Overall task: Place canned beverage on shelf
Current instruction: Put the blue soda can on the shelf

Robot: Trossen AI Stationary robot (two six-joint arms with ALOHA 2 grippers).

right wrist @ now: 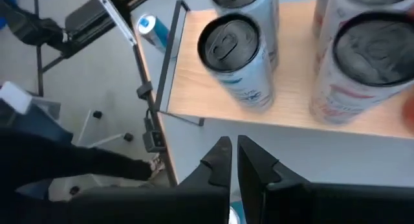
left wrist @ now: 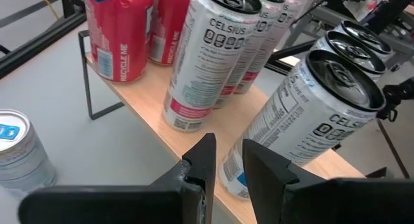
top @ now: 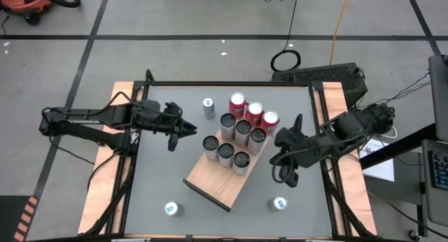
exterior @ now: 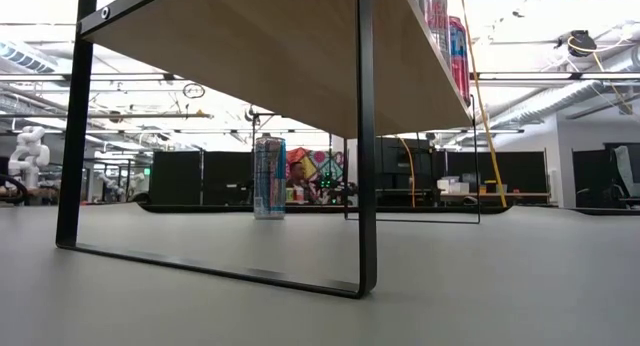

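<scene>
The shelf [top: 210, 180] is a light-brown board on black wire legs [exterior: 366, 186], lying slantwise mid-table. Several cans stand upright on it: three red ones [top: 254, 110] at the far end and silver ones [top: 225, 152] in rows. Loose cans stand on the grey tabletop: one beyond the shelf [top: 208, 106], one near left [top: 173, 209], one near right [top: 280, 203]. My left gripper [top: 187, 129] hovers left of the shelf, its fingers [left wrist: 228, 149] narrowly apart with nothing between them, facing a silver can [left wrist: 304, 114]. My right gripper [top: 277, 139] hangs shut [right wrist: 231, 149] off the shelf's right side, above the table.
Wooden side boards and black rails [top: 126, 165] edge the table left and right. A black stand [top: 322, 75] sits past the far right corner. Bare board shows at the shelf's near end [right wrist: 194, 88]. Through the shelf's legs the low view shows a loose can [exterior: 268, 176].
</scene>
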